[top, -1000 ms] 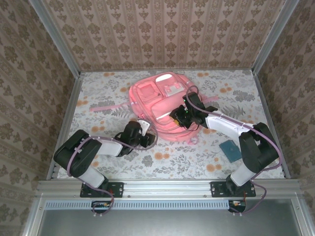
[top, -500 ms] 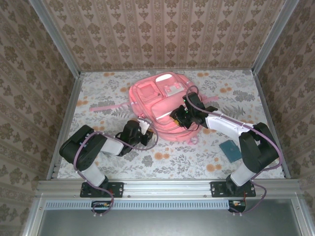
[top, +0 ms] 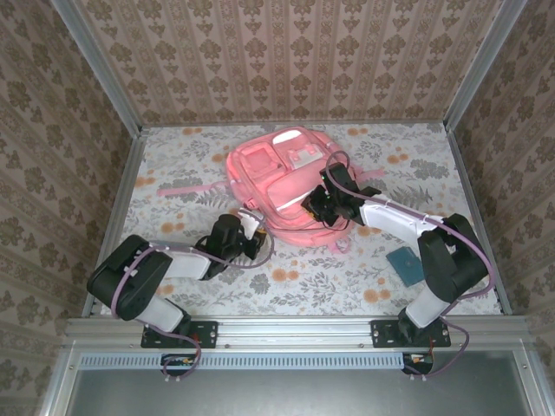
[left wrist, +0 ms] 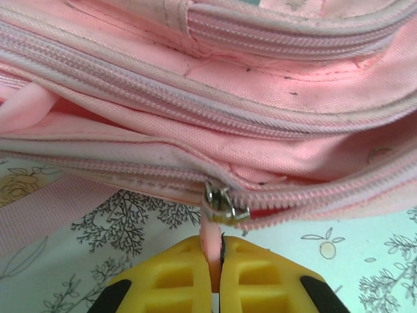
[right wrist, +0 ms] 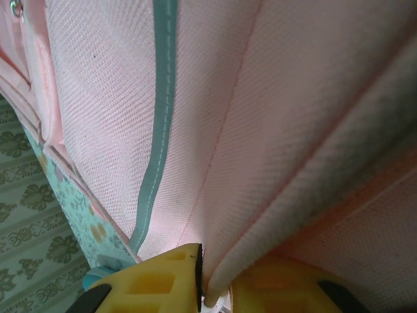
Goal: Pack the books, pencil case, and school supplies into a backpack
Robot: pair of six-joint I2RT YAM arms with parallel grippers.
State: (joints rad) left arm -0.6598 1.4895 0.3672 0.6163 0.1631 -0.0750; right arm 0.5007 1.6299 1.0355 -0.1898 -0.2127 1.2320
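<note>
Floral table, papered walls: the outstretched left gripper pinched the backpack's zipper pull; the right gripper clamped its fabric.

Pink backpack, teal stripe on its fabric, silver zip slider, pink tab. White bench, orange and grey flowers. Teal square. Yellow left hand, yellow right hand. Brown damask walls.
</note>
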